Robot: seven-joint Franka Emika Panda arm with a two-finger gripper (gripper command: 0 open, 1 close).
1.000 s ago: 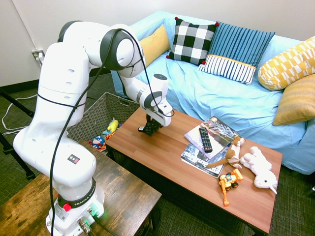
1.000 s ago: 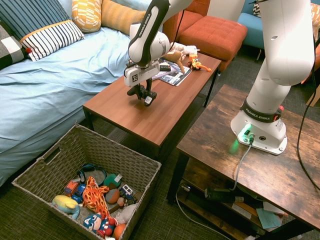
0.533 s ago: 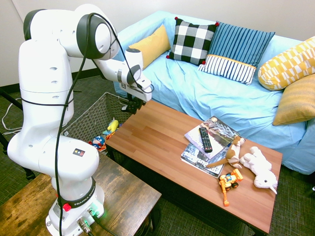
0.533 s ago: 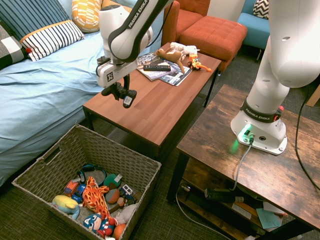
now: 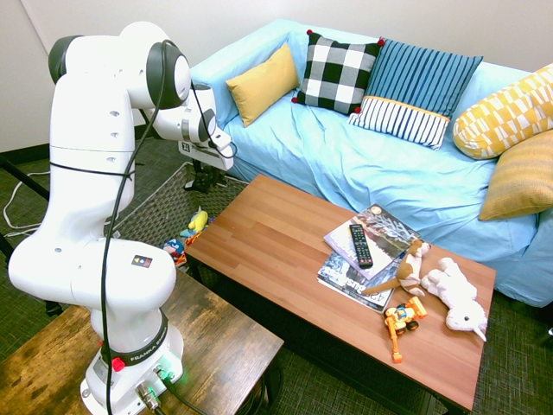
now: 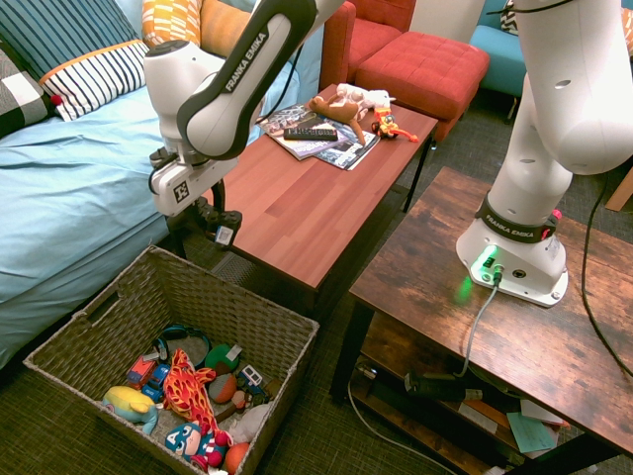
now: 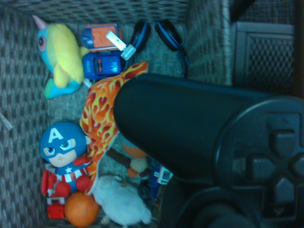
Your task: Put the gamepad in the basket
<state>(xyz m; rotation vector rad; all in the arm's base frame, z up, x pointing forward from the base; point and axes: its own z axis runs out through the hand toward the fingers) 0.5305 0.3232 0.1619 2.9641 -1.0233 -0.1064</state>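
- The end effector (image 6: 220, 223) is seen closed on the gamepad (image 6: 222, 226), which hangs as a small black shape beneath the white wrist; in the first exterior view the same dark shape (image 5: 206, 179) shows under the wrist.
- The gamepad is therefore held in the air, off the worktop (image 6: 297, 203) and touching nothing else.
- In the second exterior view it is placed just past the worktop's end, above the rim of the basket (image 6: 84, 327) on the side nearest the worktop, rather than over the basket's middle.
- In the wrist view the gamepad's dark body and button cluster (image 7: 237, 147) fill much of the frame, with the basket's interior visible beyond it.
- The basket sits on the floor beside the sofa (image 5: 389, 173) and already holds toys: a yellow plush (image 7: 61, 57), a flame-patterned cloth (image 7: 107, 109) and a round-headed figure in blue (image 7: 61, 147), among others.
- Progress is judged as well advanced: the pick-up is done and the carry off the worktop is nearly complete.
- What is left, by this reading, is a short further move over the basket's open interior, a lowering if wanted, and the release.
- The gamepad is not yet in the basket, so the task is not finished.
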